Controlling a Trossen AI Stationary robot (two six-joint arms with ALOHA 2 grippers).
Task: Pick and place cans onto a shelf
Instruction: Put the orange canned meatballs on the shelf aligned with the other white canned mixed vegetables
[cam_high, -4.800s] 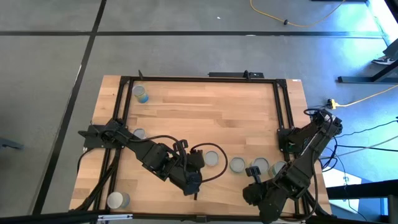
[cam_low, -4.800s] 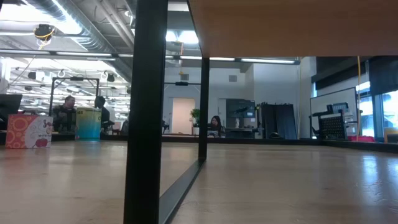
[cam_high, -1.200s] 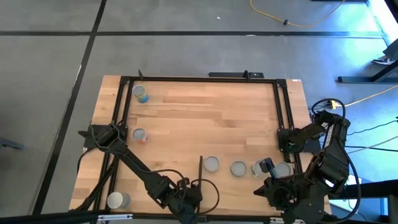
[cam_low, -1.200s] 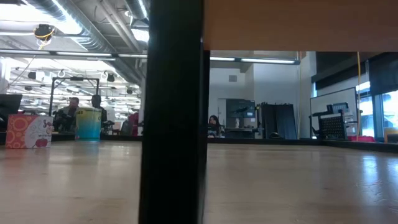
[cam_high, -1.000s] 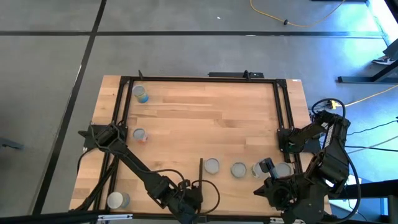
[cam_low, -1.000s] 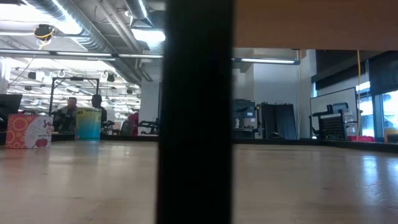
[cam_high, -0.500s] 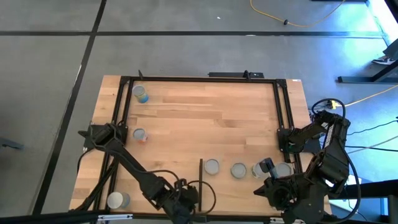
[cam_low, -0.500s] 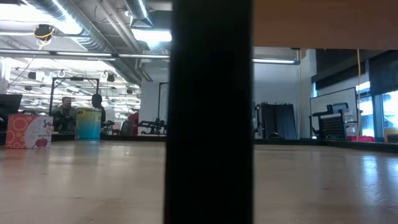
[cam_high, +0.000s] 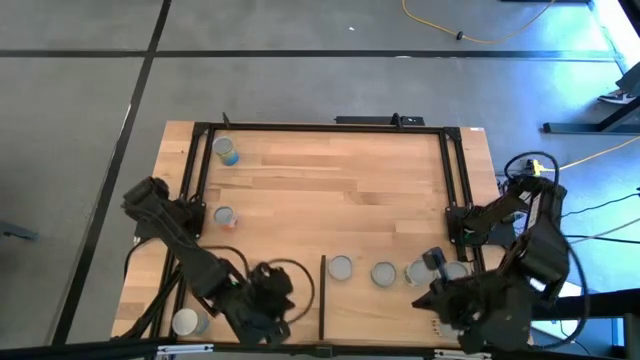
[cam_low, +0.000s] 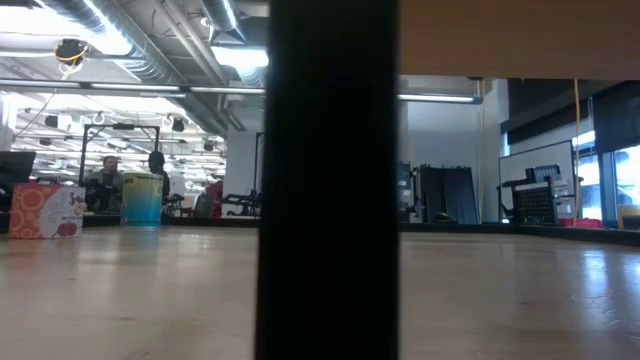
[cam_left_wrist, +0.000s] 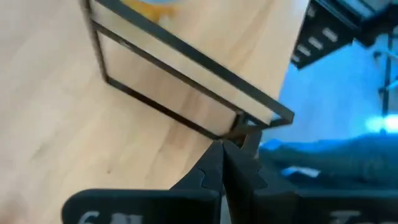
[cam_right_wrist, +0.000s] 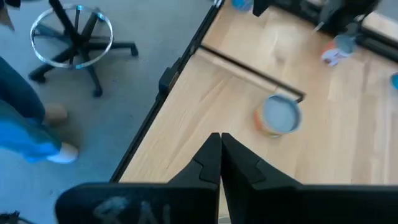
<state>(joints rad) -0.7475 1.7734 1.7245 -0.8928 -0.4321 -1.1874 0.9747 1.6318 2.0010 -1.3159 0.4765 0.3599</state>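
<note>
Both hands are closed and empty, the left hand (cam_high: 262, 312) and right hand (cam_high: 432, 262) high over the bench (cam_high: 330, 190) front, where cans (cam_high: 384, 272) stand upright in a row.

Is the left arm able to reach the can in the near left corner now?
Probably yes. The left gripper, shut and empty, sits close to that can, with only bare table between them; it must open first.
</note>
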